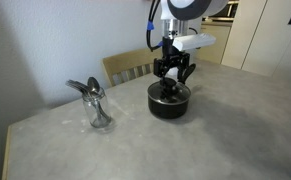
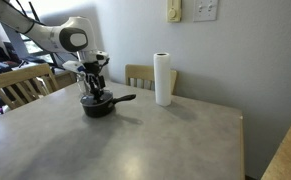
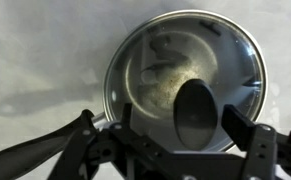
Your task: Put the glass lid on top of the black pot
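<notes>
The glass lid (image 3: 155, 70), with its metal rim, lies flat over the black pot (image 1: 171, 105) on the grey table. The pot's long handle points away in an exterior view (image 2: 123, 99) and shows at the lower left of the wrist view (image 3: 25, 155). My gripper (image 3: 185, 120) hangs straight above the pot in both exterior views (image 1: 173, 80) (image 2: 93, 86). Its fingers stand on either side of the lid's dark centre knob (image 3: 197, 108) with gaps, so it is open and holds nothing.
A clear glass jar of metal spoons (image 1: 98, 108) stands near the table's far corner. A white paper towel roll (image 2: 163, 80) stands near the pot. Wooden chairs (image 1: 130, 68) (image 2: 20, 85) stand at the table's edges. A wall lies behind.
</notes>
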